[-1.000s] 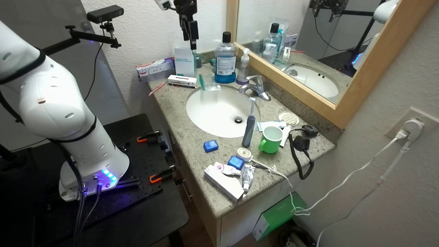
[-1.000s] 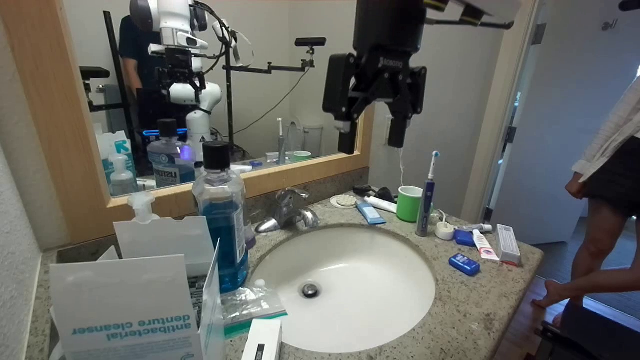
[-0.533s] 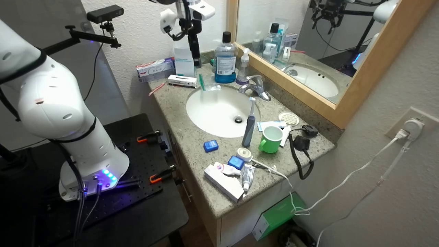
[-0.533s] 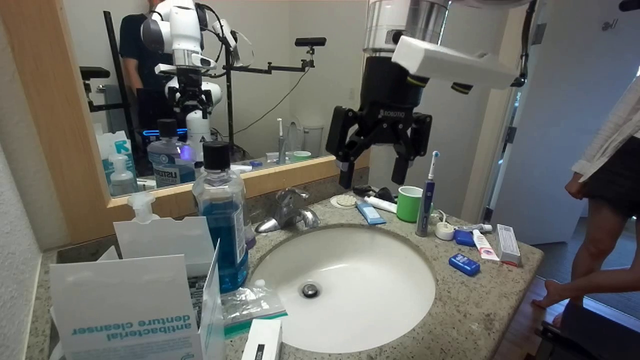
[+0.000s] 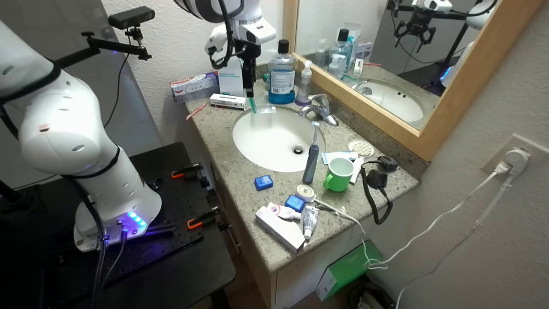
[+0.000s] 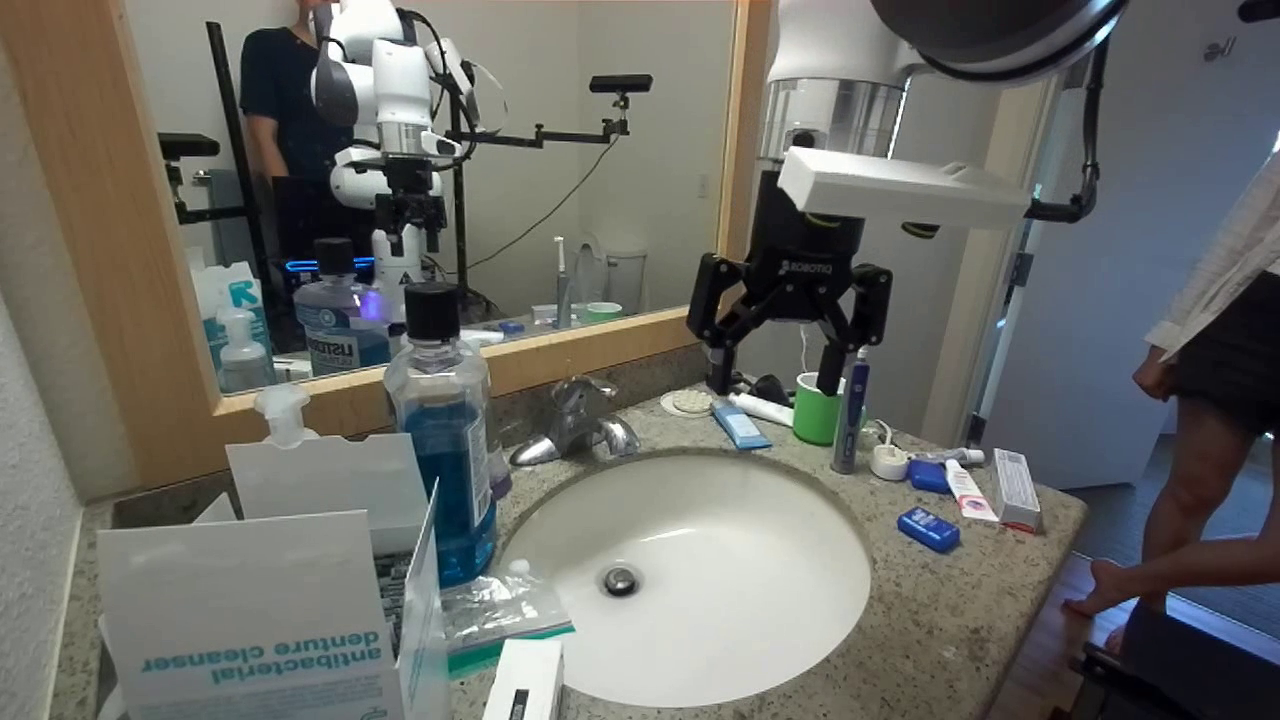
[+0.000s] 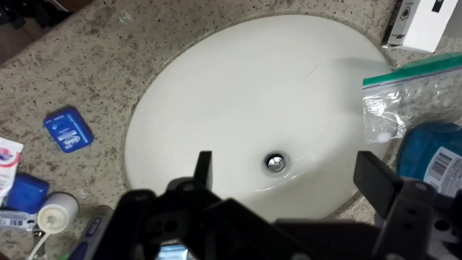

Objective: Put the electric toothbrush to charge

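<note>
The electric toothbrush (image 5: 312, 161) stands upright on the counter beside the sink, dark handle down and pale head up. It also stands upright in an exterior view (image 6: 848, 425); in the wrist view only its lower handle (image 7: 92, 229) shows at the lower left, partly hidden by a finger. The white round charger base (image 5: 305, 193) with its peg and cord lies close to it, also seen in an exterior view (image 6: 889, 462) and the wrist view (image 7: 57, 213). My gripper (image 7: 283, 157) is open and empty, pointing down above the sink, apart from the toothbrush; it shows in both exterior views (image 5: 248, 92) (image 6: 775, 385).
A green cup (image 5: 339, 174) stands close beside the toothbrush. Blue floss boxes (image 5: 263, 182), toothpaste tubes and a white box (image 5: 281, 229) lie around the charger. The mouthwash bottle (image 6: 440, 440), faucet (image 6: 575, 420) and open denture cleanser box (image 6: 250, 610) stand round the sink (image 7: 234, 108).
My gripper has come down lower over the sink and shifted slightly right in both exterior views, staying open. The toothbrush and charger base have not moved.
</note>
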Tool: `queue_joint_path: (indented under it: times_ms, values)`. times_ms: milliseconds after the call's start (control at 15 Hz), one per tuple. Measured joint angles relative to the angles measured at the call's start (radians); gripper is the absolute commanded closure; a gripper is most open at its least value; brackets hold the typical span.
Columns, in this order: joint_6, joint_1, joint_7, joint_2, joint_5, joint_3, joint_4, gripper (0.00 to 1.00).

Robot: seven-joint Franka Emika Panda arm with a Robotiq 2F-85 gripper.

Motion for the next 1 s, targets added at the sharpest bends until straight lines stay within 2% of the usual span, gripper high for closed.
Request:
queue_joint_path:
  times_ms: [467,1000]
  values:
    - [0.0,-0.032,0.036,0.004,-0.001,-0.044,-0.006,0.0]
    - [0.0,-0.037,0.033,0.031,0.001,-0.105,-0.006,0.0]
